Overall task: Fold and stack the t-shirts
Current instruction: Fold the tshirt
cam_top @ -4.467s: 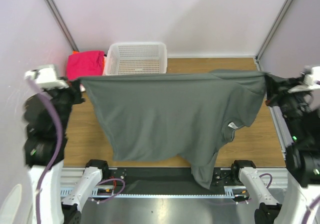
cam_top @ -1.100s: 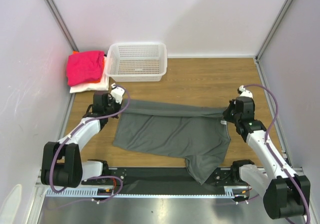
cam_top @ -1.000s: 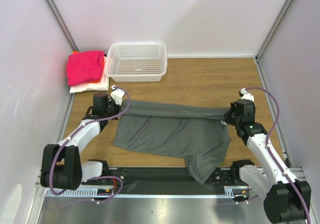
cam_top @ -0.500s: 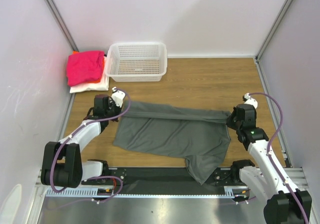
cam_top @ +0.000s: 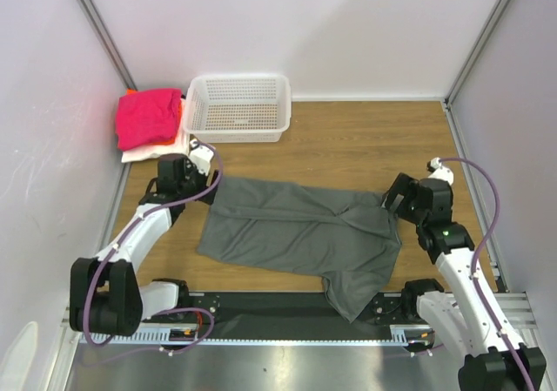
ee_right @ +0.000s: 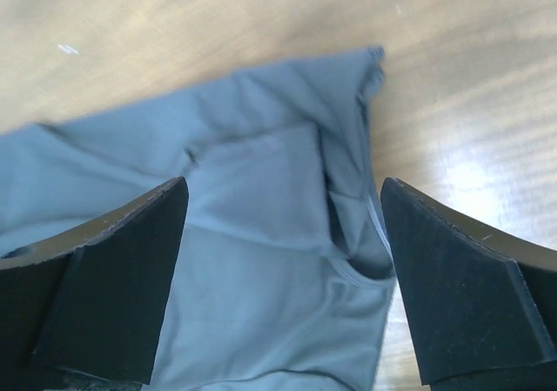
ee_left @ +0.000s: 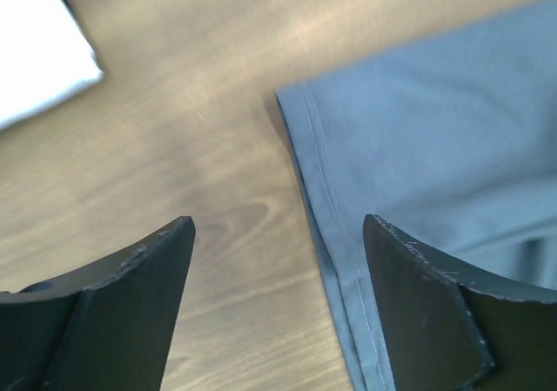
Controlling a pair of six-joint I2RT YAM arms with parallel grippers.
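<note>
A dark grey t-shirt (cam_top: 300,234) lies spread on the wooden table, its lower part draped over the near edge. My left gripper (cam_top: 202,171) hovers open at the shirt's upper left corner. In the left wrist view the hemmed edge (ee_left: 324,191) runs between the spread fingers (ee_left: 130,304), and nothing is gripped. My right gripper (cam_top: 396,201) is open over the shirt's right end. The right wrist view has bunched grey cloth (ee_right: 261,260) lying loose below the wide jaws. A magenta-pink shirt (cam_top: 148,117) sits on a white one (cam_top: 155,152) at the back left, with an orange edge (cam_top: 130,92) behind.
A white mesh basket (cam_top: 237,106) stands at the back, right of the pile. White walls close in on the left, right and back. A black strip and metal rail (cam_top: 287,308) run along the near edge between the arm bases.
Both grippers went from shut on the grey shirt's top edge to open, and the cloth dropped flat on the table. Earlier the shirt hung stretched in the air between them.
</note>
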